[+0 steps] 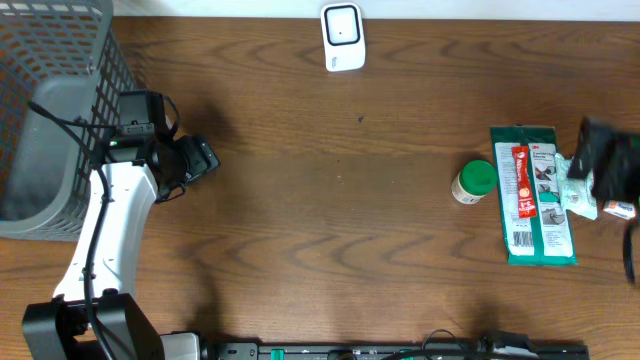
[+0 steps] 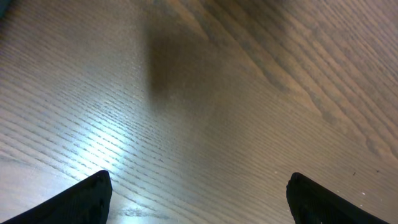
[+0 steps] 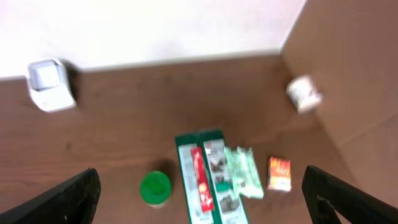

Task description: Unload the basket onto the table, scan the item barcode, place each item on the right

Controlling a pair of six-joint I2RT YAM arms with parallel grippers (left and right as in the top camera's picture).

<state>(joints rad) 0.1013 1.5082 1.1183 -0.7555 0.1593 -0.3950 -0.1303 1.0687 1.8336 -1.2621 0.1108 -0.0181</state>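
While unheld, green packet flat.

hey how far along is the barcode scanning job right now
Barely begun. Done: nothing visible. In hand: nothing; the left pincer hangs open over bare table and the right pincer is open above the items. Left: pick up an item such as the green package and bring it to the white scanner.

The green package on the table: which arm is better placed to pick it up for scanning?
The right arm. The right gripper hangs open beside the green package, and its wrist camera looks down on the package. The left gripper is open over bare wood near the gray basket, far across the table.
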